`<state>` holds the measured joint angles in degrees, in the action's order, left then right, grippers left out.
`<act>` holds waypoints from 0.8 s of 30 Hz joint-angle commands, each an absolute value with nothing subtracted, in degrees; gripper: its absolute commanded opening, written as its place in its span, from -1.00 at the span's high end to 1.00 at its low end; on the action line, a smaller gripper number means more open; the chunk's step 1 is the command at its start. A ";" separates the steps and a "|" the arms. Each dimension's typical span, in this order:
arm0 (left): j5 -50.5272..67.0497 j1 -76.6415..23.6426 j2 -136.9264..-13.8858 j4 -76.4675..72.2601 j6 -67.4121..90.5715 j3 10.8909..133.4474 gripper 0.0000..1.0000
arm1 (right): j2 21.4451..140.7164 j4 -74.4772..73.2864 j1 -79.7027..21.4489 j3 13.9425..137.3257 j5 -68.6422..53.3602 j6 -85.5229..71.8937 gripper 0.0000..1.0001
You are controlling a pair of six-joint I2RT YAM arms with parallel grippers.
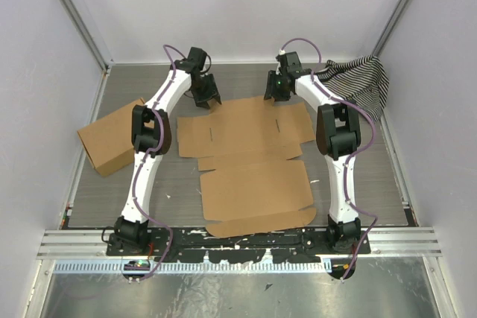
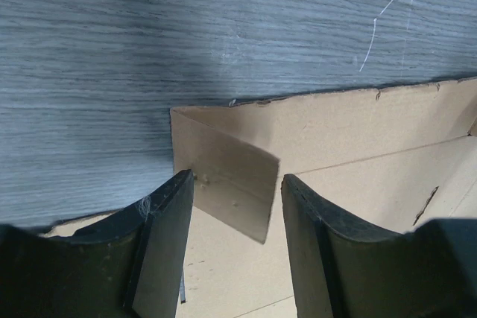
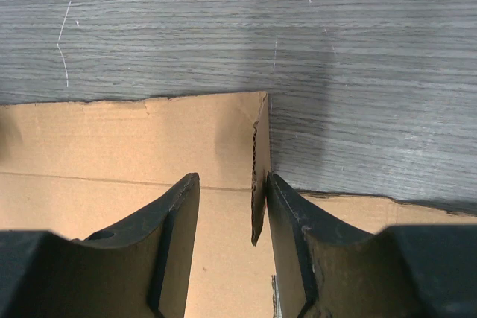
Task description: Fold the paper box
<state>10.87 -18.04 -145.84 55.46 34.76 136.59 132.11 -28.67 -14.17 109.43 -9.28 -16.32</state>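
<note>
Grey tabletop (image 1: 246,83), paper box (image 1: 250,176) mostly flat. Only far-corner flaps (image 2: 223,184) raised: one between left fingers (image 2: 168,243), one between right fingers (image 3: 294,243). Both pairs parted, clamping nothing. Remaining folds pending.

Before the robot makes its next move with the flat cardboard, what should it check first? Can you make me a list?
1. Paper box lying flat and unfolded on the table: ok.
2. Left gripper open, with the raised left corner tab between its fingers: ok.
3. Right gripper open, with the right corner tab standing up between its fingers: ok.
4. Right corner tab touching a finger: cannot tell.
5. Other cardboard box and striped cloth apart from the paper box: ok.
</note>
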 commanded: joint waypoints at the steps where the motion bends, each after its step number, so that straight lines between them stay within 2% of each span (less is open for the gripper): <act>1: 12.56 -18.22 -148.20 53.34 36.23 139.02 -0.14 | 126.69 -27.99 -14.72 111.09 -10.88 -15.16 0.06; 12: 12.11 -18.33 -151.08 54.01 36.92 140.14 -0.14 | 127.35 -28.55 -15.23 112.60 -12.48 -14.24 0.06; 24: 12.77 -18.03 -150.21 53.84 36.00 140.21 -0.15 | 135.88 -30.62 -16.19 116.98 -14.44 -16.14 0.05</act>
<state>12.16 -18.15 -148.66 53.91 36.62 139.50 133.34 -29.65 -15.81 114.30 -12.88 -15.38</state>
